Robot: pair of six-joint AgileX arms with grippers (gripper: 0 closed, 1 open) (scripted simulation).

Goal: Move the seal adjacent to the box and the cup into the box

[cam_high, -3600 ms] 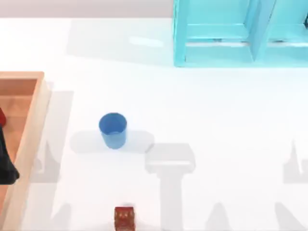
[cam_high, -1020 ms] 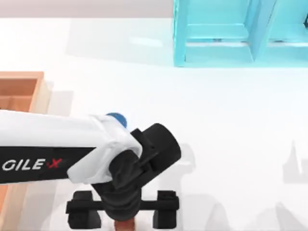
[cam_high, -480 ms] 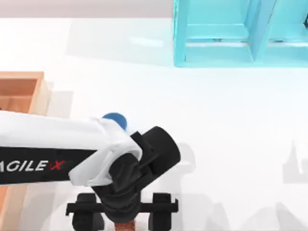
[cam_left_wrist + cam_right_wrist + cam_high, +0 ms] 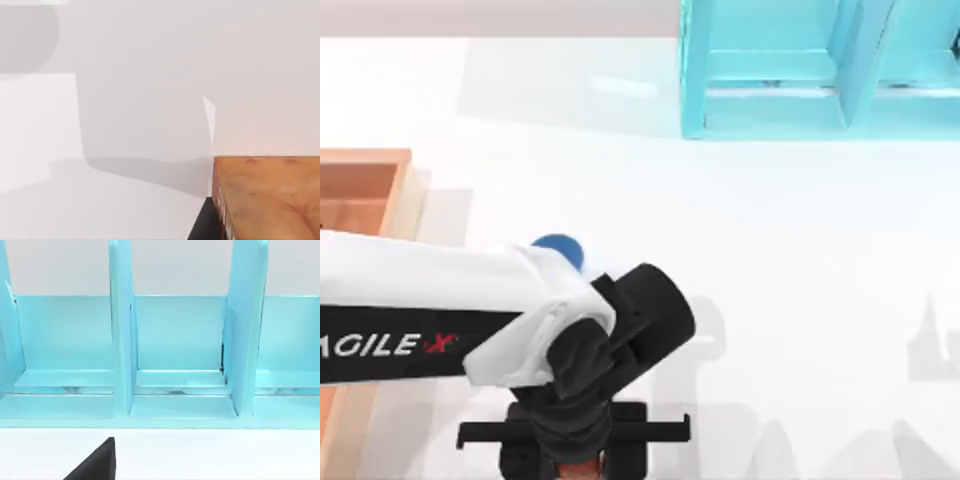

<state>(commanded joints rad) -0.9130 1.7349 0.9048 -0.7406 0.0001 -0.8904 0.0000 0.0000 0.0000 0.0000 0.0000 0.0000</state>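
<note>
Top view: left gripper (image 4: 574, 462) is lowered at the table's near edge, fingers drawn in against the seal (image 4: 578, 470), of which a reddish sliver is seen between them. Grip judged closed on the seal, though contact itself is hidden by the wrist. The cup (image 4: 558, 250) is mostly covered by the arm, beyond the gripper, with the box (image 4: 400, 190) at the left. For a clean step, the seal should be lifted straight up before being swung left, so the cup is not clipped.

Left wrist view: seal's tan patterned face (image 4: 265, 197) is seen close up, with one dark finger (image 4: 204, 222) touching its side, detail the top view lacks.

Right wrist view: the cyan shelf cabinet (image 4: 175, 355) is faced; right arm is parked.
</note>
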